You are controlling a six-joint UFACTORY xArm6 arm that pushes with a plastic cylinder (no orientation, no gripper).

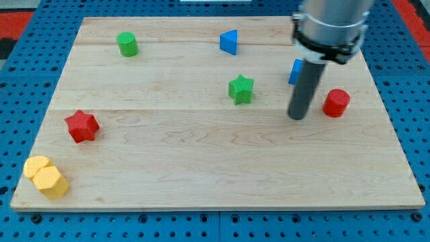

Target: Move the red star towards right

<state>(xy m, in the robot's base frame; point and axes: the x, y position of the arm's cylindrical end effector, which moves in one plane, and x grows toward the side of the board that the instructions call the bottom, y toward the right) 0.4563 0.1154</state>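
Our red star (82,126) sits far at view's left, on wooden board (201,168), well apart from my tip (296,117). My tip: bare rod, touching nothing, down at view's right, just left of red cylinder (336,103). Green star (241,89) nearby on its left. Blue block (294,71) half hidden behind rod, shape unclear.

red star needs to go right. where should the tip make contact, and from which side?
No gripping here, only a push. Set my tip against the red star on its face toward the view's left, level with its middle so it shouldn't spin off a point. The tip now sits far off to the view's right, beside the red cylinder.
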